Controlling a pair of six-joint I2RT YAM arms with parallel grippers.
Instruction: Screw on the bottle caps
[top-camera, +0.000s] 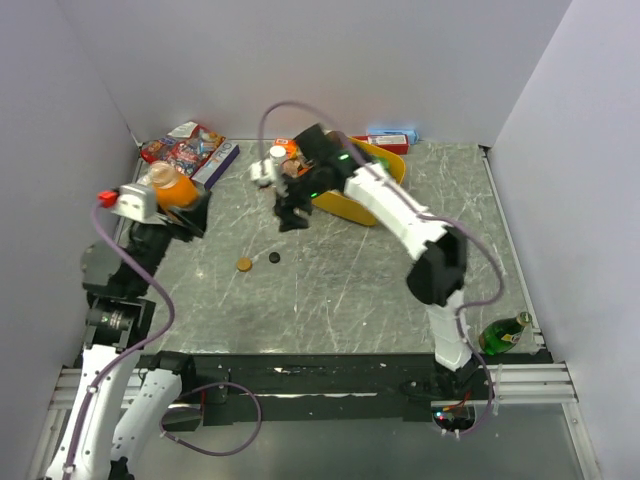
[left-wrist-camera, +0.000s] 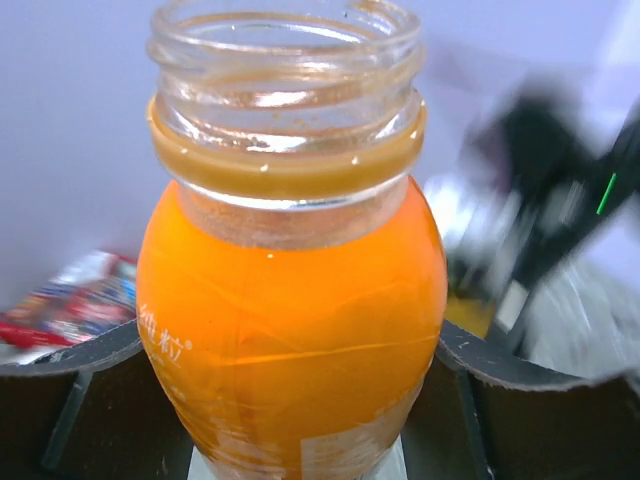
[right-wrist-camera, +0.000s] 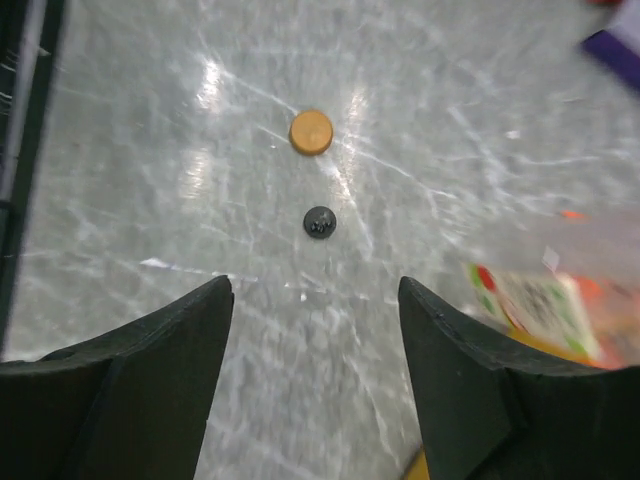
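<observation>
— What colour are the arms?
— Both the same. The left arm (top-camera: 100, 385) and right arm (top-camera: 400, 215) have white shells with black joints, like the right elbow (top-camera: 437, 265).
— Cables?
— A purple cable (top-camera: 290, 104) runs loose outside each arm. The left one ends at a red plug (top-camera: 106, 197) on a white camera box (top-camera: 135, 203).
— Any markings?
— A small green light (top-camera: 343, 157) near the right wrist.
— And the fingers?
— Matte black. The right fingers (right-wrist-camera: 455, 370) are broad wedges tapering to blunt tips. The left fingers (left-wrist-camera: 120, 400) show a raised rib on the inner side.
</observation>
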